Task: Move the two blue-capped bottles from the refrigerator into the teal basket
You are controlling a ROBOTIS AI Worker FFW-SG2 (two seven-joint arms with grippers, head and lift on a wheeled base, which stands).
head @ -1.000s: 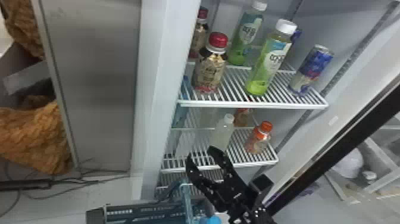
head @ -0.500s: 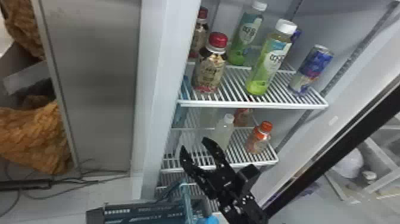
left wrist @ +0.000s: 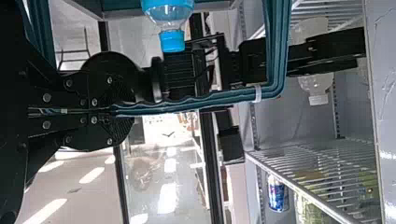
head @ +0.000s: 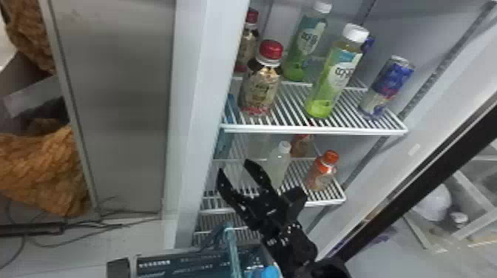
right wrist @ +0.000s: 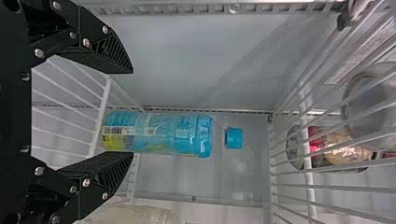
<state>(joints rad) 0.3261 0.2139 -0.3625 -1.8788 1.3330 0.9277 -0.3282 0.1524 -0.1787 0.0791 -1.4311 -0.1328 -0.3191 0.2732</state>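
Observation:
In the head view my right gripper (head: 233, 166) stands open before the middle shelf, left of a pale bottle (head: 280, 162). A blue bottle (head: 223, 142) is partly hidden behind the fridge's left frame. The right wrist view has this blue-capped bottle (right wrist: 173, 135) upright beyond my open right gripper (right wrist: 133, 113), its base roughly level with the fingertips; contact cannot be told. Another blue cap (head: 270, 273) is by the teal basket's handle (head: 232, 247) at the bottom. My left gripper (left wrist: 122, 110) is shut on that handle (left wrist: 201, 102), with a blue-capped bottle (left wrist: 168, 21) in the basket.
On the upper shelf (head: 314, 129) stand red-capped bottles (head: 260, 87), green bottles (head: 334, 77) and a can (head: 388, 87). An orange-capped bottle (head: 321, 175) is right of my right gripper. The fridge's left frame (head: 199, 122) borders the shelves closely.
My right gripper has moved left and upward in the head view, toward the left side of the middle shelf, staying open. The blue cap at the bottom has shifted slightly.

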